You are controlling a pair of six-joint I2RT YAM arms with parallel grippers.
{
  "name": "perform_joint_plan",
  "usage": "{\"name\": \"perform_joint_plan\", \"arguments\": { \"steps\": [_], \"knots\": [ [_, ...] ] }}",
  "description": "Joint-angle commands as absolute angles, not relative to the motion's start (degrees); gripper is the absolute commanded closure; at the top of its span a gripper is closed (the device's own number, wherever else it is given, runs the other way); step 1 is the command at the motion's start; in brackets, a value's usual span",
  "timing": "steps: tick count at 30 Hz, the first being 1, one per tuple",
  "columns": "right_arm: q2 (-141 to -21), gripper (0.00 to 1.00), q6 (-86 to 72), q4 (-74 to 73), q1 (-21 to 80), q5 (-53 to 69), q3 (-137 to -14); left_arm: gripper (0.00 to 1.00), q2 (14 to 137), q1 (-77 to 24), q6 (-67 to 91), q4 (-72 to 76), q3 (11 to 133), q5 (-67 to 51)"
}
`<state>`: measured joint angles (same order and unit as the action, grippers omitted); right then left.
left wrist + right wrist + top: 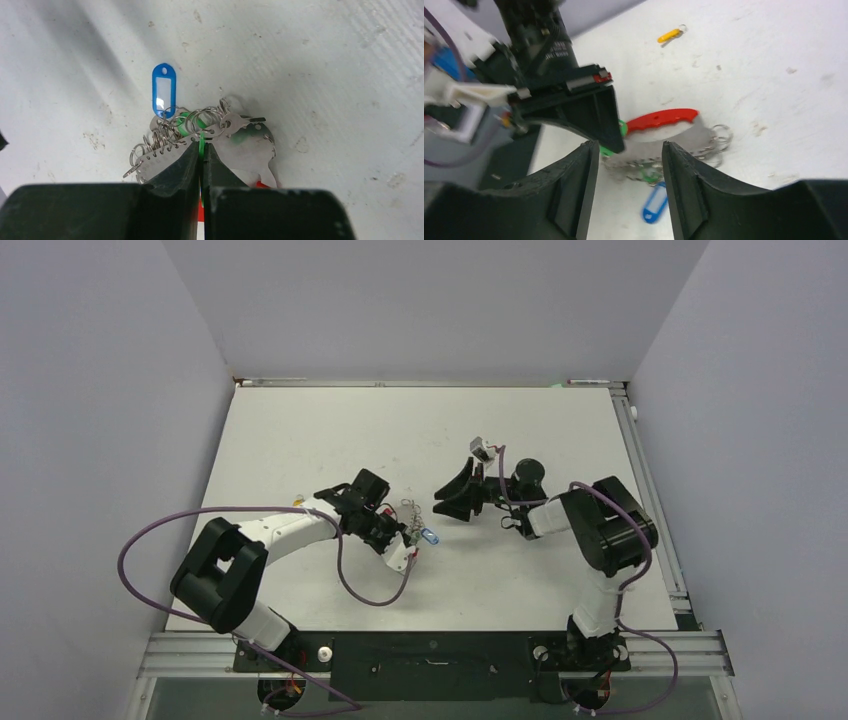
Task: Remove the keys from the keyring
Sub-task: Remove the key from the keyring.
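Observation:
The keyring (252,150) is a silver metal plate edged with small rings, with a red strap (663,120) on one side; it lies on the white table. My left gripper (201,148) is shut on the thin green tag (201,140) at the cluster's edge. A small silver key (241,121) and a blue tag (164,95) lie against the rings. My right gripper (630,150) hangs open just short of the keyring, with nothing between its fingers. In the top view the grippers, left (400,528) and right (440,503), face each other across the keyring (412,510).
A yellow tag (670,35) lies apart on the table, near the left arm's forearm (298,501). The blue tag (430,537) sits on the near side of the cluster. Grey walls enclose the white table (300,430) on three sides.

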<state>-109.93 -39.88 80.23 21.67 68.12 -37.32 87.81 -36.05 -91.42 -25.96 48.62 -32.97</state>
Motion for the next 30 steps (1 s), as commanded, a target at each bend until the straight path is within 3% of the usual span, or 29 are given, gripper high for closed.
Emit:
{"name": "perform_joint_plan", "arguments": {
  "steps": [1, 3, 4, 7, 14, 24, 30],
  "knots": [
    [-99.87, 0.51, 9.24, 37.93, 22.97, 73.28, -44.13, 1.0, 85.49, -34.93, -95.52, -31.03, 51.09, -35.98],
    [-100.53, 0.53, 41.36, 0.59, 24.69, 70.65, -53.5, 1.0, 85.36, -34.57, -95.56, -31.17, 51.03, -36.18],
    [-100.58, 0.53, 52.25, -9.93, 26.44, 67.96, -55.31, 1.0, 85.33, -34.27, -95.64, -31.34, 51.13, -36.5],
    [-99.74, 0.54, 61.93, -17.84, 28.68, 66.83, -55.49, 1.0, 85.17, -33.37, -94.78, -31.38, 51.44, -37.52],
    [-98.95, 0.54, 57.47, -11.25, 33.28, 66.59, -54.49, 1.0, 84.42, -31.98, -93.38, -31.84, 52.23, -39.78],
    [-98.35, 0.6, 30.84, 21.11, 37.35, 62.34, -45.83, 1.0, 84.64, -30.34, -86.78, -31.04, 55.03, -41.57],
    [-98.35, 0.61, 21.29, 31.89, 37.28, 61.87, -43.82, 1.0, 84.89, -30.29, -86.31, -31.71, 55.87, -42.01]
  ]
}}
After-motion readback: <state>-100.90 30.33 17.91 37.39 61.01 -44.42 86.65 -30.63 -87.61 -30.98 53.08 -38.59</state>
